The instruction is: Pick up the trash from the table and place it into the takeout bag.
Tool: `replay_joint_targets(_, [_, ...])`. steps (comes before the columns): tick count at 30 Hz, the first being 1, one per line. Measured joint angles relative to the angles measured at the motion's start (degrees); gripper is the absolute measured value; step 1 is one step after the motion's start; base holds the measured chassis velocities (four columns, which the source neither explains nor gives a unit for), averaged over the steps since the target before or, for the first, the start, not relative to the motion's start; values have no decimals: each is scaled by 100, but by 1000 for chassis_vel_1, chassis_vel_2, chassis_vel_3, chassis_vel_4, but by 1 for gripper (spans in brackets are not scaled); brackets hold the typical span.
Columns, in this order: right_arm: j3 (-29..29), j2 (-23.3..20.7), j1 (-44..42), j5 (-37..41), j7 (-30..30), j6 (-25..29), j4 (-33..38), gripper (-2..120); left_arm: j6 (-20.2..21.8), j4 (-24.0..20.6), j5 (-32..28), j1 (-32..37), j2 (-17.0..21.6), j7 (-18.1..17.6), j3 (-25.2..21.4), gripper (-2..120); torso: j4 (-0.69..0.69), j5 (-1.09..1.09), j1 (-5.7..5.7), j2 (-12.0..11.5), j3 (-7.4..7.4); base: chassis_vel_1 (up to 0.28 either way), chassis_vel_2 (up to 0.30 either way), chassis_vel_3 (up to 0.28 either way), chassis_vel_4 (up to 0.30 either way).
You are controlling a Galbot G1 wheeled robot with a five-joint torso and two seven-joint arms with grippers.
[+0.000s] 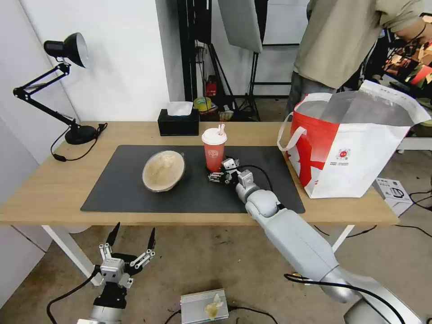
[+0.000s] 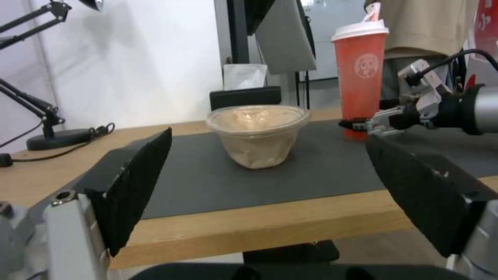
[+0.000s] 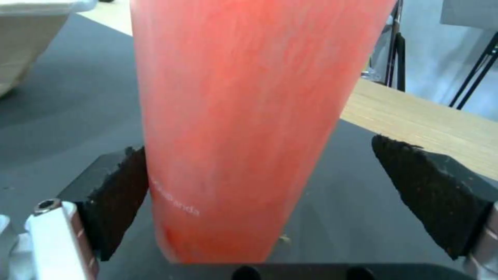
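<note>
Head view: the right gripper sits low at the red cup on the mat, left of the takeout bag; the left gripper hangs below the table, jaws spread. Left wrist view: tan bowl beside cup. Right wrist view: the cup stands between parted pads, one touching, the other clear.

bowl centre frame on mat | cup upper right | right gripper at cup base | left fingers apart, lower corners
</note>
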Motion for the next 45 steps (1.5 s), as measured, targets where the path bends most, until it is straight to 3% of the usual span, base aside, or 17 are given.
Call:
replay_joint_targets(10, [129,127,-12,-169,-47,135,-153,99,-71,54,5,10,-25,3,-2,100,-1,-1,-1,1,-2,0,0,0,0])
replay_joint_targets(18, [154,162,-9,-211,-79,226,-221,74,-74,101,5,-36,-3,5,5,100,-1,-1,-2,2,-2,0,0,0,0])
replay_joint_targets(22, [156,156,-19,-207,-89,251,-229,53,-74,116,6,-41,-15,10,25,100,0,0,-2,2,-2,0,0,0,0])
replay_joint_targets(27, [153,151,-21,-199,-93,262,-234,37,-74,132,10,-41,-10,13,26,100,1,0,-2,2,-1,0,0,0,0])
replay_joint_targets(38, [134,125,-37,-184,-95,266,-235,13,-76,127,19,-29,3,16,26,100,1,0,-1,1,-1,0,0,0,0])
replay_joint_targets(45, [126,123,-37,-178,-94,264,-226,6,-76,108,19,-24,-1,16,20,100,0,0,0,0,0,0,0,0,0])
